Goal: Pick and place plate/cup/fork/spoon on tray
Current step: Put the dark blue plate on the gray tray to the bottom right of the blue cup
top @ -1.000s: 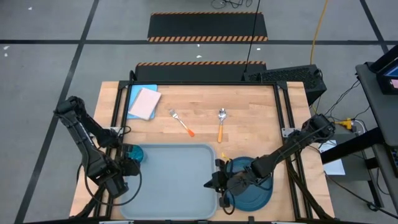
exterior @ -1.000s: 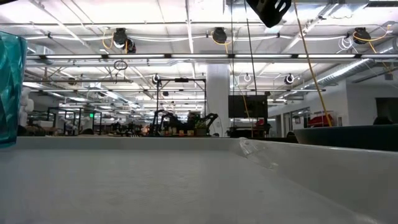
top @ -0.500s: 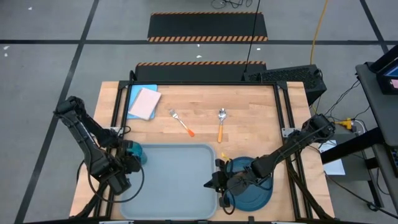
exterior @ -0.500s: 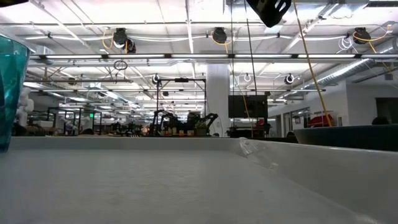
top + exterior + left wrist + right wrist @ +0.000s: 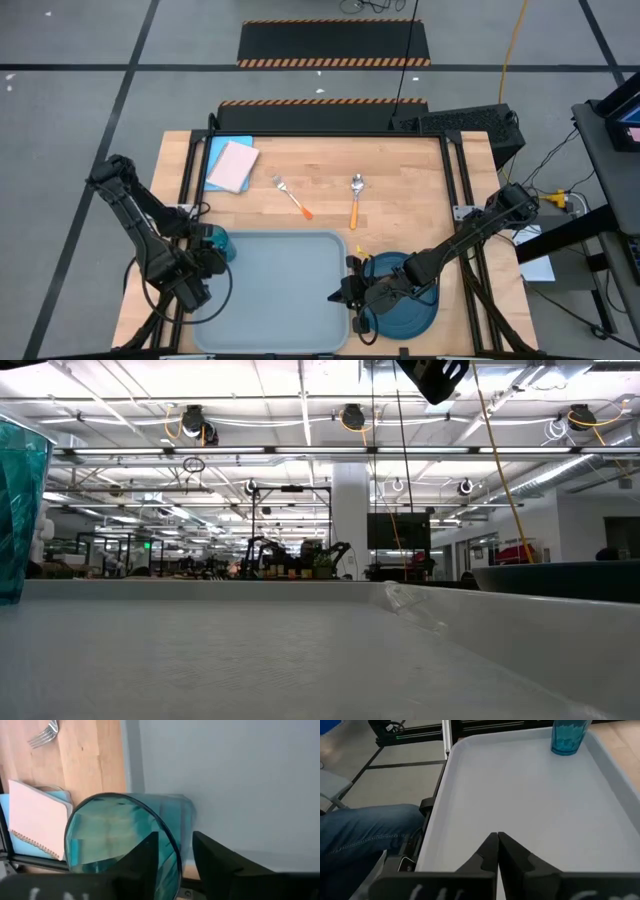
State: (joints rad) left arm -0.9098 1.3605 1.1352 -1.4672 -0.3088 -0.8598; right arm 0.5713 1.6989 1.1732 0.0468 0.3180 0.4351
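The teal cup point(image 5: 214, 243) is at the far left corner of the pale tray point(image 5: 280, 290), and my left gripper point(image 5: 176, 857) is opening at its rim. The right wrist view shows the cup point(image 5: 568, 737) upright in that corner. My right gripper point(image 5: 342, 294) is shut at the tray's right rim, its tips over the tray point(image 5: 520, 795), with nothing showing between the fingers. The dark teal plate point(image 5: 405, 305) lies on the table right of the tray, under my right arm. The fork point(image 5: 292, 197) and the spoon point(image 5: 355, 198) lie on the wood beyond the tray. My left gripper has let go of the cup but is still astride the near part of its rim point(image 5: 167, 842), one finger point(image 5: 145, 857) inside the cup and one point(image 5: 215, 865) outside its wall. The fingers come from above. The cup stands about upright; whether its base touches the tray I cannot tell.
A pink notebook on a blue pad point(image 5: 230, 165) lies at the table's far left corner. A person's leg in blue jeans point(image 5: 365, 827) shows beyond the table's near edge. Bare wood lies between the tray and the table's far edge.
My left gripper has moved the cup a little at the tray's far left corner. My right arm has kept still.
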